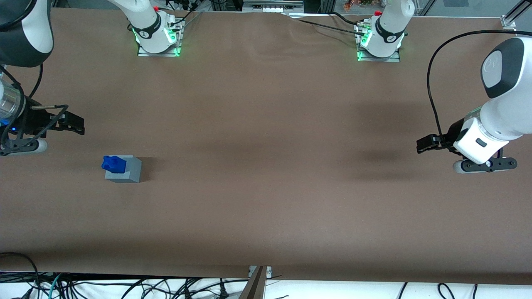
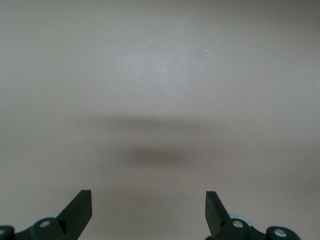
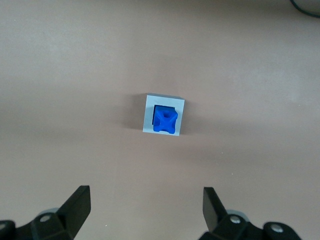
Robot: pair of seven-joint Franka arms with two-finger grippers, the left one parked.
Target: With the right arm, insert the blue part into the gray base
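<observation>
brown table cover [image 1: 266, 174] fills the scene, mostly bare. going left to right in the front view: right arm [image 1: 25, 37] at the working arm's end of the table, its gripper [image 1: 77, 124] held above the surface, farther from the front camera than the parts and well apart from them. fingers [image 3: 75, 207] spread wide with nothing between them, clear in the right wrist view.

next, the gray base [image 1: 126, 171] sits on the cover with the blue part [image 1: 113, 163] on its top. right wrist view looks straight down: blue part [image 3: 165, 120] is inside the square recess of the gray base [image 3: 149, 115], notched top up, rim of grey showing around it. looks seated, though depth of seating can't be confirmed from here; in the front view it sticks up above the top face.

judgement: insertion looks done or nearly so. step in hand is clearing off. to do it well, keep the fingers apart, stay high, avoid sweeping over the base so the blue part isn't knocked. if it's not fully down, come straight from above and press gently, no sideways push, the base is loose on the cover and could slide.
</observation>
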